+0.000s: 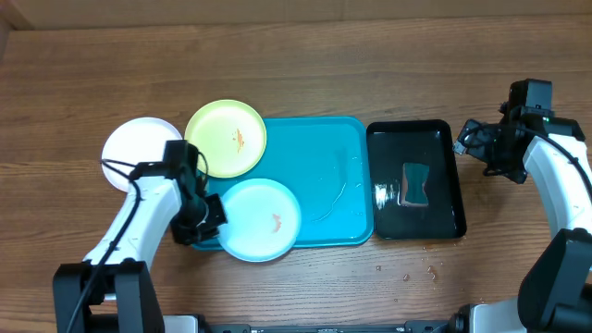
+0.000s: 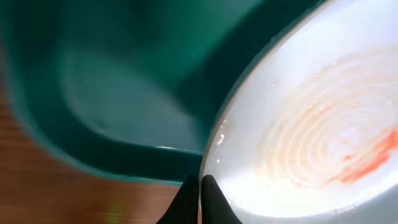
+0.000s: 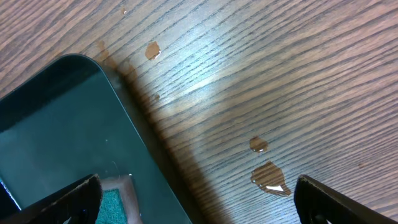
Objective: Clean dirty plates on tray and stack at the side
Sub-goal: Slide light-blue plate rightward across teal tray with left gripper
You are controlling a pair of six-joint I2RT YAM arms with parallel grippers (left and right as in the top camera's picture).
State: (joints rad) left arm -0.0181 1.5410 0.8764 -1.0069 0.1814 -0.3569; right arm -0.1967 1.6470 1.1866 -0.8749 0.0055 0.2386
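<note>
Left end effector pinches the light blue plate by its very rim, and that shallow, wet hold could slip on lifting.

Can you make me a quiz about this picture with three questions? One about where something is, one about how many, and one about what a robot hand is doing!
1. Where is the sponge?
A. In the black tray
B. On top of a plate
C. On the floor

2. How many round plates can you count?
A. Two
B. Three
C. Four

3. What is the right gripper doing?
A. Its fingers are wide open with nothing between them
B. It is shut on the sponge
C. It is shut on a plate

Answers:
1 A: the overhead view shows the sponge lying inside the black tray.
2 B: there is a white plate, a yellow-green plate and a light blue plate.
3 A: the right wrist view shows the two fingers far apart above wet wood.
</note>
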